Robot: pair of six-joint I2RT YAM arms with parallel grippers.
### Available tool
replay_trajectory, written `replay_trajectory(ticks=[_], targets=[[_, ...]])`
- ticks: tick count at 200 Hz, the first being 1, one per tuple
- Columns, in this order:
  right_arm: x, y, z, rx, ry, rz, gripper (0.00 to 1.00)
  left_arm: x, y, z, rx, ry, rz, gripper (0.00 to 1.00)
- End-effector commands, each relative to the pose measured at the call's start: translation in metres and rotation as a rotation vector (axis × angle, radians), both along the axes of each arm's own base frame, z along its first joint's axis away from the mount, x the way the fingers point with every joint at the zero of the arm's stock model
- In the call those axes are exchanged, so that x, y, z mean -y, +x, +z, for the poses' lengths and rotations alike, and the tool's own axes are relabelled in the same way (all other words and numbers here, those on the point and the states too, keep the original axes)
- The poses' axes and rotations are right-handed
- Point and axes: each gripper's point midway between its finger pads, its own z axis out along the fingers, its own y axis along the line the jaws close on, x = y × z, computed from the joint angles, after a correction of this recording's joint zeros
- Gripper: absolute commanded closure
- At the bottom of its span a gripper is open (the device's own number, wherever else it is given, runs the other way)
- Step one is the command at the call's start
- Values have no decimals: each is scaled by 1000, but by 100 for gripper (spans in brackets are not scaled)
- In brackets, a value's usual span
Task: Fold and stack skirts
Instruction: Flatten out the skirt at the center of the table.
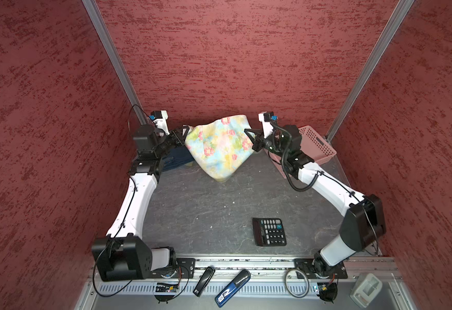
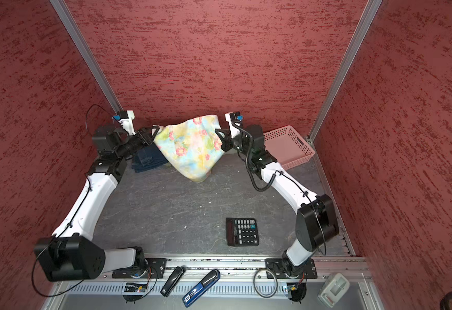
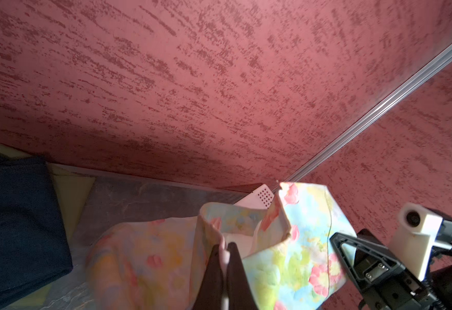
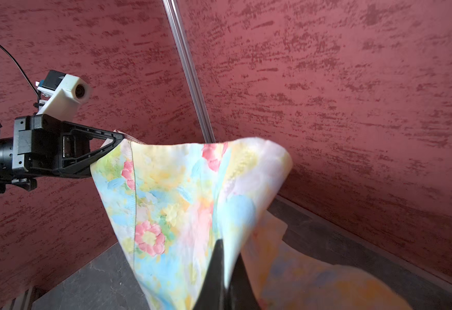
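Floral skirt (image 1: 219,150) is hanging at the far middle of the table (image 1: 206,209) — the left gripper (image 1: 186,132) and right gripper (image 1: 247,132) are each clamping an upper corner, the folded denim skirt (image 2: 147,158) lying far left.

Pastel floral skirt (image 1: 219,147) held aloft, draping to a point, folded denim skirt (image 2: 147,158) lying atop yellow-green skirt (image 3: 69,188)
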Motion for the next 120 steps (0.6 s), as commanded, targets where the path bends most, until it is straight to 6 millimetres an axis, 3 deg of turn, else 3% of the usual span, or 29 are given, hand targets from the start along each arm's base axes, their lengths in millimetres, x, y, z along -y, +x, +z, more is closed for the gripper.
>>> replay_trajectory(ticks=[1,8,14,29,41,56,82,84,120], targets=[[1,-31,-56,-10,-70,78,94,-4,-12,-56,-108,-34,49,100],[6,-42,-72,-13,-75,84,87,-5,-19,-74,-129,-51,66,100],[10,-48,-94,-33,-86,78,73,-6,-24,-91,-156,-70,81,100],[25,-57,-113,-65,-81,20,38,-6,-35,-132,-235,-95,97,100],[33,-58,-121,-98,-65,-18,25,-8,-40,-162,-310,-86,129,100],[36,-58,-121,-115,-43,-32,23,-10,-47,-191,-373,-86,159,100],[33,-46,-143,-224,-72,-46,22,-9,-60,-237,-455,-68,178,100],[31,-43,-153,-253,-81,-47,22,-10,-61,-241,-464,-68,180,100],[0,-26,-209,-543,-118,40,28,-6,-73,-283,-551,-61,171,100]])
